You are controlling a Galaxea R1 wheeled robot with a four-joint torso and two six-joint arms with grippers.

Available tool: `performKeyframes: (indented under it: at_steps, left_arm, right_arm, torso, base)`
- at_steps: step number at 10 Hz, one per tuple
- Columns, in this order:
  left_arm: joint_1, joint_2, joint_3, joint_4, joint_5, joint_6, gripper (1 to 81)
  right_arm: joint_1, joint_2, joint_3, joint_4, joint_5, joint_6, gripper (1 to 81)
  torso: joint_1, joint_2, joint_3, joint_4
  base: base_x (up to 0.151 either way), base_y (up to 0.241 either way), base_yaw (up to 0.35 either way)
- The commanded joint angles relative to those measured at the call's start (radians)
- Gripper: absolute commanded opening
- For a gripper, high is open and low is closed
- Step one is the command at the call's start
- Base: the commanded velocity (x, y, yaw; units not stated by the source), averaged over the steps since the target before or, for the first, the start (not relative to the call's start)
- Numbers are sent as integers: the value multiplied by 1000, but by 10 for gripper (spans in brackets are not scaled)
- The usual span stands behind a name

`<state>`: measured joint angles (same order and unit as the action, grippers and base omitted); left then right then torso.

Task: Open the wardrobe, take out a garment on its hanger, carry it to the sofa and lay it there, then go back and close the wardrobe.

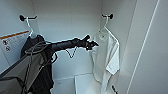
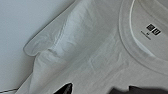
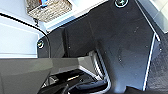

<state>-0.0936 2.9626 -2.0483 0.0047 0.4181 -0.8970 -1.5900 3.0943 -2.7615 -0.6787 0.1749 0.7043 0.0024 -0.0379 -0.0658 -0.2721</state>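
The wardrobe (image 1: 67, 22) stands open; the white T-shirt (image 1: 106, 58) hangs lengthwise, top to bottom, on its hanger (image 1: 106, 25) from the black hook (image 1: 110, 16) on the right inner wall. The left gripper (image 1: 93, 45), the nearer arm, reaches level from the left, just beside the shirt's shoulder. Its jaws are open.

Garment (image 1: 106, 58) hem past frame edge
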Motion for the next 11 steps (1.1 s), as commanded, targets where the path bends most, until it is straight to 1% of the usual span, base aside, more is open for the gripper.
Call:
performKeyframes:
  at_steps: [1,4,5,6,8,10,11]
  left_arm:
    - [-254,43,-58,-6,-51,-101,811]
    - [-295,101,-127,-6,-102,-146,811]
    - [-303,103,-136,-6,-139,-181,811]
    - [-311,104,-141,-6,-153,-204,811]
    - [-333,109,-165,-6,-176,-210,811]
    - [-369,121,-168,-6,-180,-212,811]
    - [-381,126,-168,-8,-200,-212,811]
  right_arm:
    - [40,4,8,-4,-32,3,811]
    - [38,3,7,-2,-32,4,811]
    - [38,3,5,-4,-32,4,811]
    - [38,4,5,-4,-32,4,811]
    - [40,5,8,-4,-32,4,811]
    - [37,5,8,-2,-32,4,811]
    - [37,5,8,-2,-32,6,811]
  torso:
    - [0,0,0,0]
    - [0,0,0,0]
    - [0,0,0,0]
    - [0,0,0,0]
    - [0,0,0,0]
    - [0,0,0,0]
    - [0,0,0,0]
  base:
    - [0,0,0]
    - [0,0,0]
    - [0,0,0]
    - [0,0,0]
    - [0,0,0]
    - [0,0,0]
    - [0,0,0]
